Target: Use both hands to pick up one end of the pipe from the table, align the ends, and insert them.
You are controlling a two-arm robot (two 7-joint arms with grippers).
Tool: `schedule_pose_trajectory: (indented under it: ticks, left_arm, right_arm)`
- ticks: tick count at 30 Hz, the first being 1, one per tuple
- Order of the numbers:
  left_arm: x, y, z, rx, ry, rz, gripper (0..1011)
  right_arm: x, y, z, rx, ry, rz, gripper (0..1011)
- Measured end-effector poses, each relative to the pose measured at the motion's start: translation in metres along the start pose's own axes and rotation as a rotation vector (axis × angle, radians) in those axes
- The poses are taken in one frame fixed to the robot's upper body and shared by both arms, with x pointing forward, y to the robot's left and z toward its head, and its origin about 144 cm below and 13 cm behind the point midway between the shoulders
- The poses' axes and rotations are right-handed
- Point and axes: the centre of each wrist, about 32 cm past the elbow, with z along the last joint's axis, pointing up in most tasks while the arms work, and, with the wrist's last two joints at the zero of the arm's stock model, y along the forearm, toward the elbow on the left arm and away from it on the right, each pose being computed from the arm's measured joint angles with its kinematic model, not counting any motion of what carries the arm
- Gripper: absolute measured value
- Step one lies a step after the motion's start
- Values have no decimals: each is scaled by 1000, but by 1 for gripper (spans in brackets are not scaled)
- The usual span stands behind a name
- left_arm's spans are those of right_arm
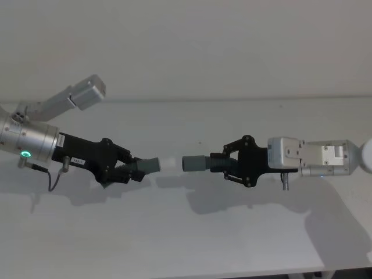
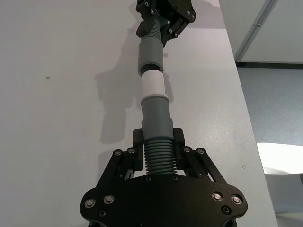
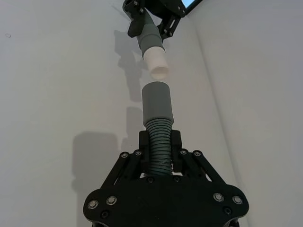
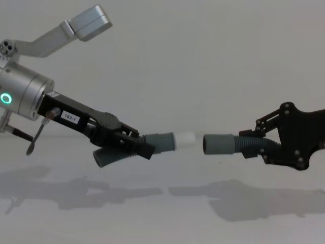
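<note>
Both pipe pieces hang above the table, facing each other end to end. My left gripper is shut on the ribbed body of the white-tipped pipe piece; its white spigot points right. My right gripper is shut on the ribbed body of the open-mouthed pipe piece. The chest view shows a small gap between the spigot and the open cuff, at nearly equal height. In the right wrist view the cuff sits just short of the white tip, slightly off line.
Arm shadows lie on the white table below. The table's side edge drops to a grey floor in the left wrist view. A pale wall rises behind the table.
</note>
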Motion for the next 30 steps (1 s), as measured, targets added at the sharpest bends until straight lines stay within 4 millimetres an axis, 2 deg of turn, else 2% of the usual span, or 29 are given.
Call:
schedule_pose_trajectory:
  ticks: [30]
  left_arm:
    - [-1, -8, 1, -11, 6, -6, 331]
  right_arm:
    - [0, 0, 0, 0, 0, 0, 229]
